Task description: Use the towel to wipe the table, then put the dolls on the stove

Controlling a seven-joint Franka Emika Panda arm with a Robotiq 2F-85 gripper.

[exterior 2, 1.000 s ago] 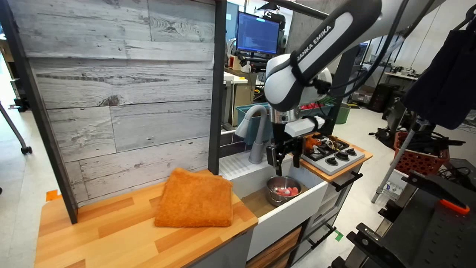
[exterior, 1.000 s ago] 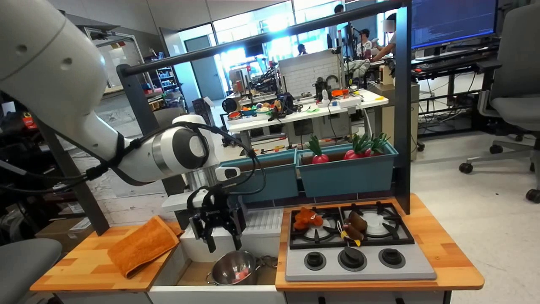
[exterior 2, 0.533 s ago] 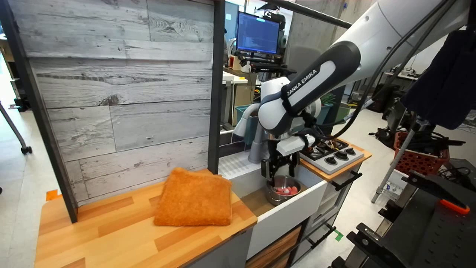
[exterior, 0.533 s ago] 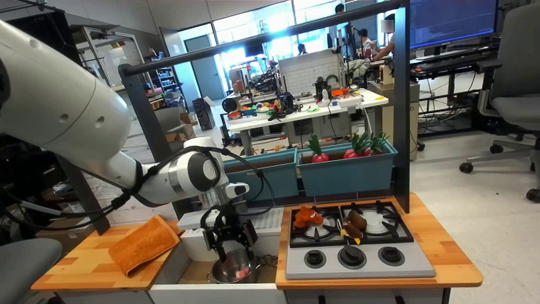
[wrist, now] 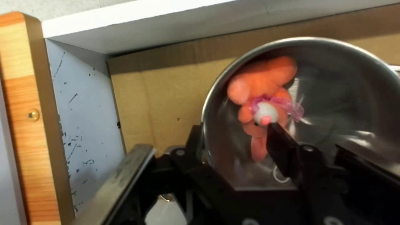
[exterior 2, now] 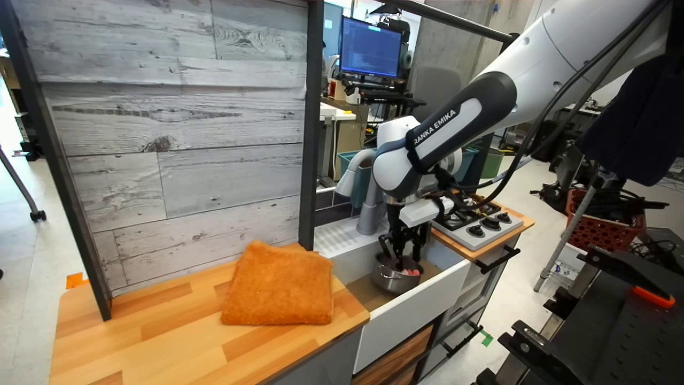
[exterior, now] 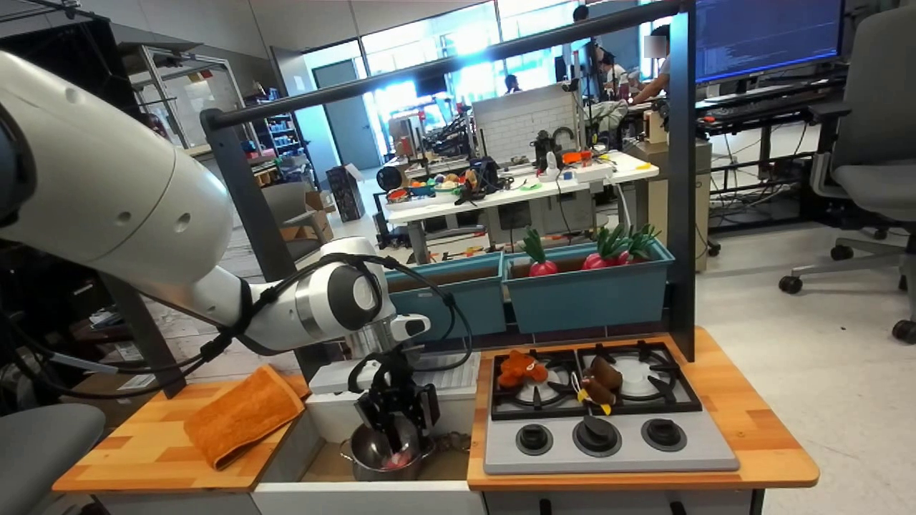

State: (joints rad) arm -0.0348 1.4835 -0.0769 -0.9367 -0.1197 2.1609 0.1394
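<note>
A pink-orange doll [wrist: 262, 84] with a white snout lies inside the shiny metal pot [exterior 2: 393, 282] in the sink. My gripper [wrist: 234, 126] straddles the pot's wall, jaws apart: one of its fingers [wrist: 194, 140] is outside the rim, the other inside, overlapping the doll's snout in the wrist view. Whether it touches the doll I cannot tell. An orange doll [exterior: 521, 370] and a brown doll [exterior: 605, 379] lie on the stove [exterior: 554, 458]. The folded orange towel [exterior 2: 278, 289] rests on the wooden table [exterior 2: 176, 334], left of the sink in both exterior views.
White sink walls [exterior 2: 411, 315] surround the pot closely. A grey faucet [exterior 2: 368, 208] rises behind it. Blue planters [exterior: 587, 304] with toy radishes stand behind the stove, and a dark frame post [exterior: 683, 214] stands at its back corner.
My gripper has come down to the pot, and its jaws have drawn somewhat closer together. The pot has shifted slightly toward the towel side. Towel and the dolls on the stove stay put.
</note>
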